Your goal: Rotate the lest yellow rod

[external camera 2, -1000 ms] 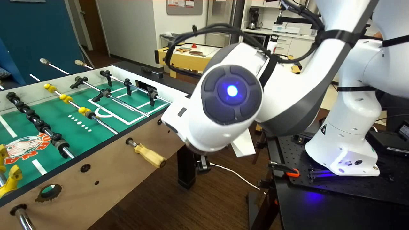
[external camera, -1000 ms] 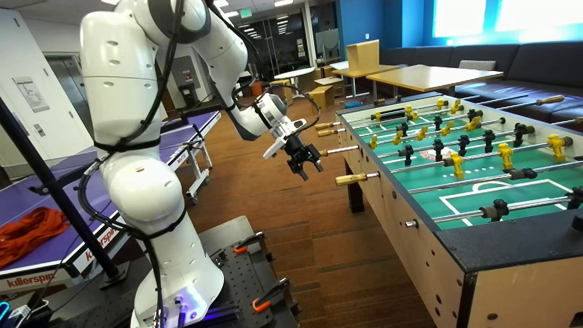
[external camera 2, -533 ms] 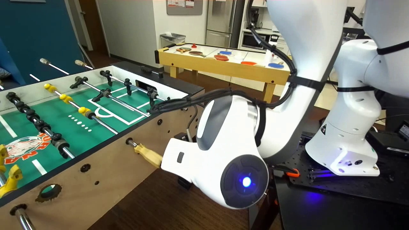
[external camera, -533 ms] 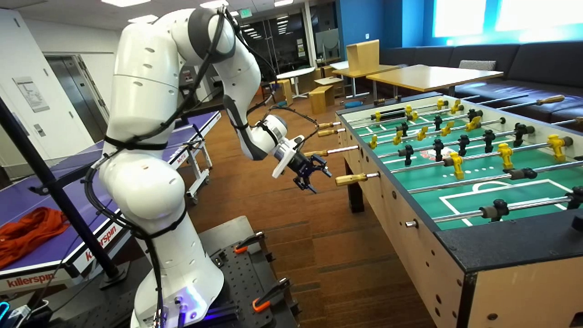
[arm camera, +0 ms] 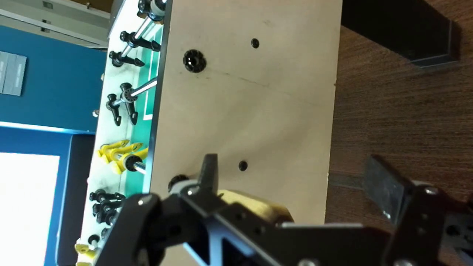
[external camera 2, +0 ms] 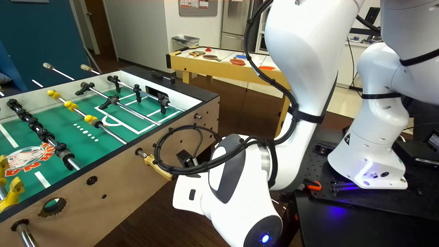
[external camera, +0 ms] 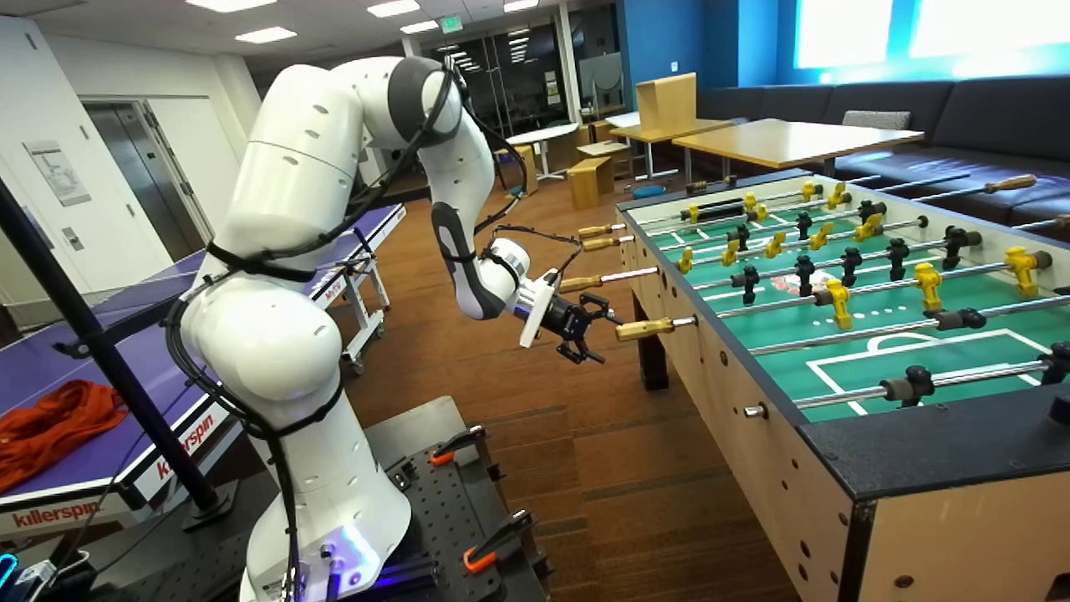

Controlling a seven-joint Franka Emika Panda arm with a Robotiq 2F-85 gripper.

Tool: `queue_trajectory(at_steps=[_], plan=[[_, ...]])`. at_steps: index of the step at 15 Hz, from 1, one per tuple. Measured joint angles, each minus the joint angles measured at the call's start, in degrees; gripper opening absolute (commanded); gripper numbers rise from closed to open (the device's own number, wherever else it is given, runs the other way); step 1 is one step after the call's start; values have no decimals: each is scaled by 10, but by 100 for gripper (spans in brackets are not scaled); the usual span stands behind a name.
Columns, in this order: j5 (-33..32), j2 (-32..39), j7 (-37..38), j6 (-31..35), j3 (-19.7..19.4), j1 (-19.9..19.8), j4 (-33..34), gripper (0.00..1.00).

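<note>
Black two-fingered claw [external camera: 611, 340] hangs spread near the free end of a yellow wooden handle [external camera: 644, 329] jutting lengthwise toward it from the tan foosball counter [external camera: 769, 468].

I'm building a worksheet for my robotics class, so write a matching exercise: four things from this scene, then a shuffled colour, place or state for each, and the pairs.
1 Gripper
2 Handle nearest the gripper
3 Crumpled cloth
4 Playing field

A green
B on a purple table
C open
D pale yellow

1-C; 2-D; 3-B; 4-A
</note>
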Motion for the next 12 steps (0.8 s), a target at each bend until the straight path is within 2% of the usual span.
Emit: queue_trajectory(at_steps=[6,12], plan=[[-19,4,6,-13,7,-1,3,100],[-120,58,90,-169,27,41,4,100]])
